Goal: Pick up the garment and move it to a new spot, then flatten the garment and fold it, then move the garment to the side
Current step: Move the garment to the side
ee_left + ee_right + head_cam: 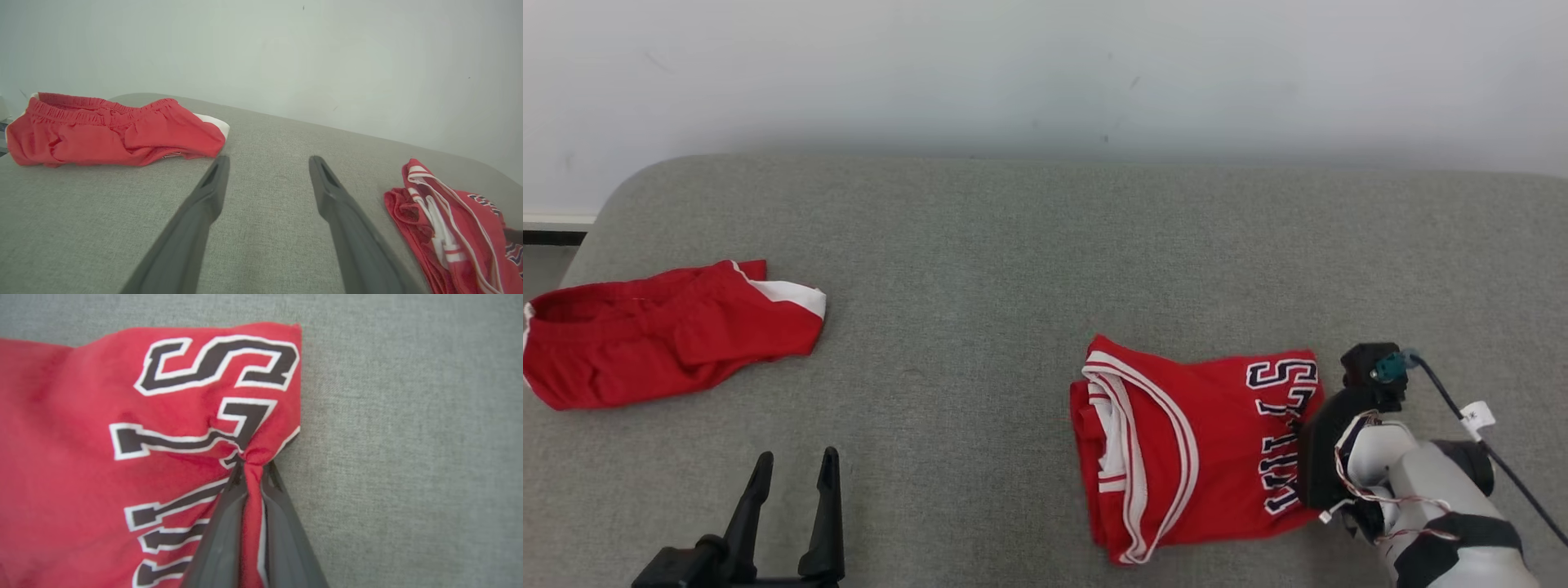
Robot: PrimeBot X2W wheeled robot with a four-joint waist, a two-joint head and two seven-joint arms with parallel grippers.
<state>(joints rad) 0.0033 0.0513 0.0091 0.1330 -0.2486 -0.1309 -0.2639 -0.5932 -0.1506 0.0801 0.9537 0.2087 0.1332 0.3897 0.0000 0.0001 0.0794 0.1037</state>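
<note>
Folded jersey (1192,457) lies on tabletop (1013,245), lettered edge bunched between right claw (251,465) fingers, clamped tight on the fabric. Left claw (798,454) spread apart, holding nothing. Shorts (662,335) beyond it, to its left.

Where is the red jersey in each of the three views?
Head view: jersey lower right.
Left wrist view: jersey at the right edge, lower half.
Right wrist view: jersey across the left, its edge pinched in the shut right gripper.
Shared landmark: the grey cushion beneath it.
</note>
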